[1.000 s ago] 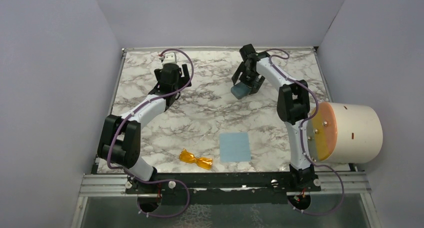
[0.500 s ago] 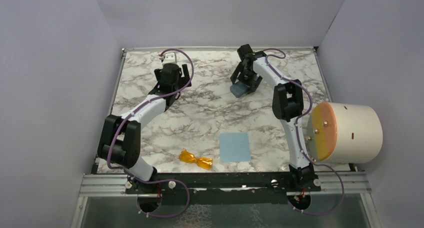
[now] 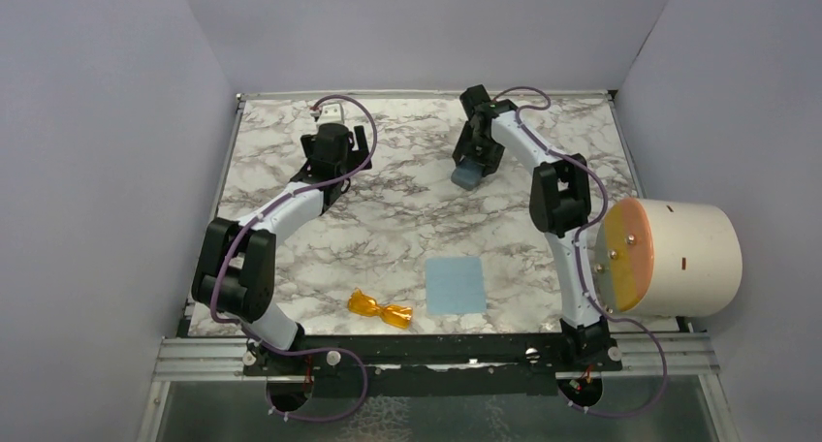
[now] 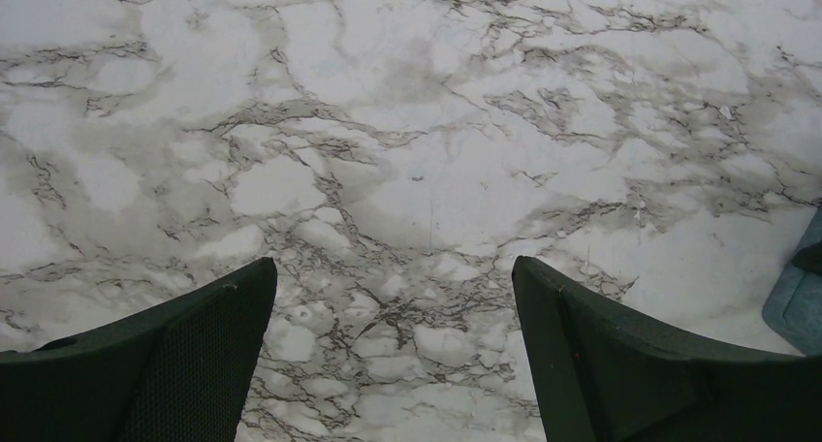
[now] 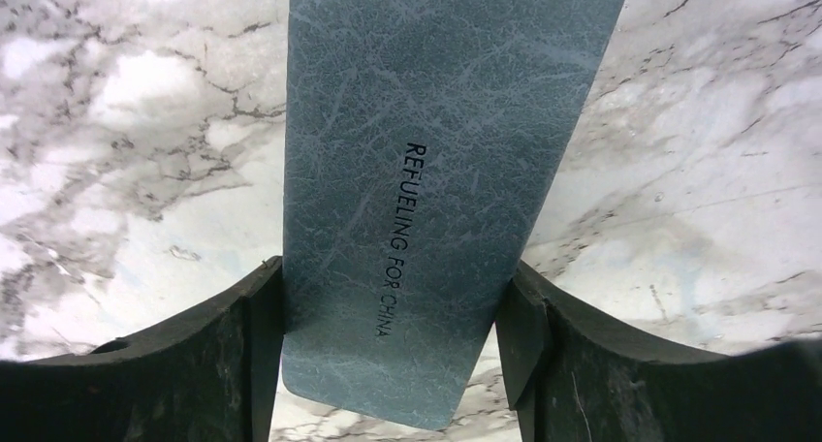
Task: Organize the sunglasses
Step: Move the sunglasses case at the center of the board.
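Over the last second the right pincer [image 5: 390, 279] has turned the blue-grey oblong textured case [image 5: 436, 122], which now lies more nearly front to back on the far part of the grey-veined white marble tabletop [image 3: 388, 219]. The left arm has barely shifted. The right pincer is clamped on the case, with both fingers pressed to its long sides. Its arm is stretched far forward and the wrist is bent down.

The left pincer [image 4: 390, 268] hangs with its fingers wide apart and empty over bare marble at the far left, its arm also reaching forward.

The small folded sunglasses with translucent orange-amber lenses [image 3: 380, 308] lie at the near edge, well apart from both pincers. They are just left of the flat light blue square cloth [image 3: 456, 285]. Their long axis runs left to right, dipping slightly towards the right end. They lie closer to the left arm's base, so the free left pincer seems better placed to fetch them by drawing back towards its base.
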You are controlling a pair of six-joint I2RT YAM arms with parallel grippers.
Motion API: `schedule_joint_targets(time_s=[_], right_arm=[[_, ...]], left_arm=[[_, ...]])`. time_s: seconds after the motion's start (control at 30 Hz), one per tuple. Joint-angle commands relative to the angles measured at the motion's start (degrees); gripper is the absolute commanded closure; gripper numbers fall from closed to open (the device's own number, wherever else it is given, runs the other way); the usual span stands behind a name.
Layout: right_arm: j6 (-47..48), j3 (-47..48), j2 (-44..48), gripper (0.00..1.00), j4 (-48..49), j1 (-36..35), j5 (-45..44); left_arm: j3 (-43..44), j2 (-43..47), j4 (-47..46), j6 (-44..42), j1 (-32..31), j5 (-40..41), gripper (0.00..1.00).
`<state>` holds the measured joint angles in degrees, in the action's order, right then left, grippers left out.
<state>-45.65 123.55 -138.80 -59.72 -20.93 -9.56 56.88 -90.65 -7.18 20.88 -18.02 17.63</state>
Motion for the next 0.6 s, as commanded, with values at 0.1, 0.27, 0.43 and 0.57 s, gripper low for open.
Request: schedule_joint_targets(time_s=[0.1,0.27,0.43,0.57], right_arm=[[15.0,-2.7,2.5,0.80,0.0,-1.6,-0.4],[20.6,-3.6,3.1,0.95,-0.3,-4.2,-0.8],[24.2,-7.5,5.5,0.99,2.6,-7.3,-0.3],[26.6,-11.3,8.3,0.99,6.5,-9.9,1.8]], left_arm=[[2.1,-1.1,-1.2,0.1,-0.2,-0.2,0.05],[2.0,-1.3,-1.1,0.1,-0.2,-0.3,0.05],[1.8,-1.1,-1.1,-0.1,-0.2,-0.3,0.05],[1.6,-0.8,-1.1,-0.2,-0.3,-0.3,0.05]])
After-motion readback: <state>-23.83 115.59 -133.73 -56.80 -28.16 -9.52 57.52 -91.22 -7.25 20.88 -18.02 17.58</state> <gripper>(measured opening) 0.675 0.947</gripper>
